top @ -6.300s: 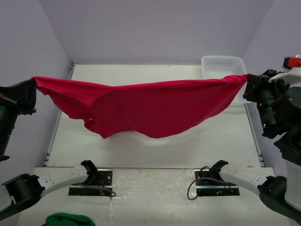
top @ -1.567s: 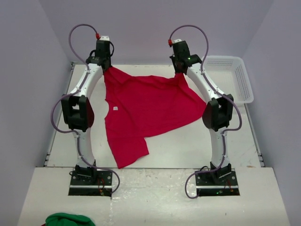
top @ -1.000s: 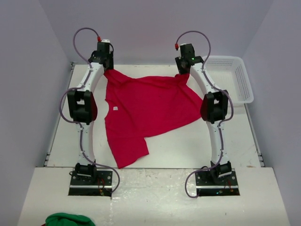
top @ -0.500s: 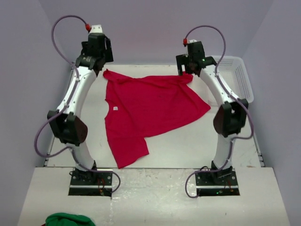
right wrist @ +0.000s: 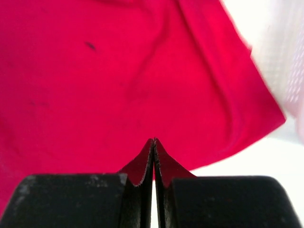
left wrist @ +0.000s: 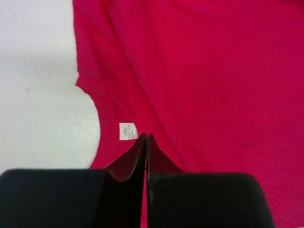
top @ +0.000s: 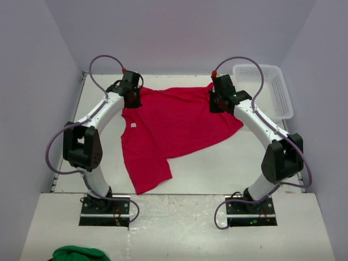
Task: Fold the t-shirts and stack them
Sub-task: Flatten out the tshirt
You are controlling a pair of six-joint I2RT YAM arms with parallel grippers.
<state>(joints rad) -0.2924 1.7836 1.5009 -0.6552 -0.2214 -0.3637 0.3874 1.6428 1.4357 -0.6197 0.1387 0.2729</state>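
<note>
**A:** Step in hand, which one do you judge?

**B:** Spreading looks done, I think. The t-shirt (top: 174, 122) lies open on the table (top: 228, 168), a bit crooked, one sleeve toward the near edge. No fold is made yet.

**A:** And the arms, from the left?

**B:** The left tool (left wrist: 145, 136) hangs over the collar, just behind the white label (left wrist: 127, 131), its tips pressed together with no cloth between. The right tool (right wrist: 153, 140) hangs over the shirt's right part, near the white basket (top: 269, 81); its tips are also together, holding nothing. Both arms reach forward with bent elbows, wrists turned down.

**A:** Next move?

**B:** Probably both must part the tips, go down and pinch an edge of cloth for the first fold.
</note>
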